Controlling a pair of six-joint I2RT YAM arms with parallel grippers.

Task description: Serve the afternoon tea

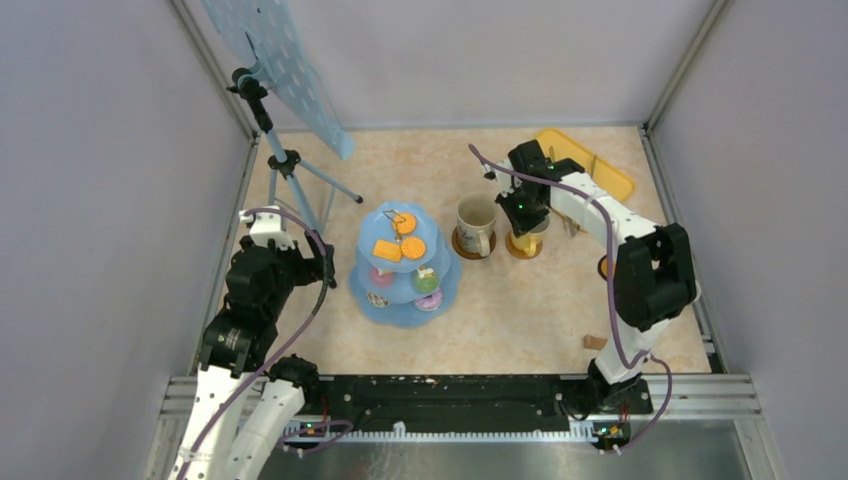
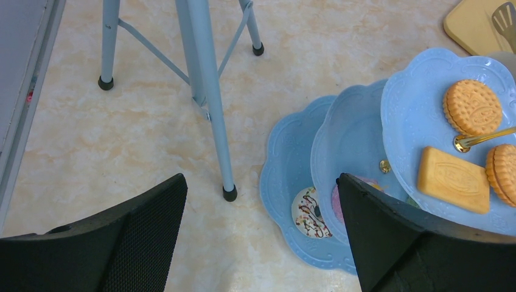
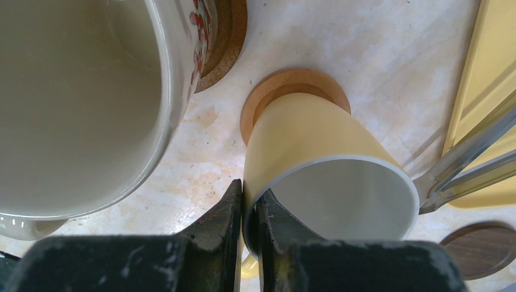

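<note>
Right claw point(image 3: 249, 196), mine: pinched on yellow mug point(image 3: 316, 140) rim, one finger inside, likely seating it on coaster point(image 3: 286, 82).

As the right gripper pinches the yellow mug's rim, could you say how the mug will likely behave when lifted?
Probably rigid: the yellow mug looks like glazed ceramic, so it may slip in the thin wall pinch of the right gripper. Gripped off-centre, it could swing or tilt. The beige mug stands close, so it might knock.
</note>
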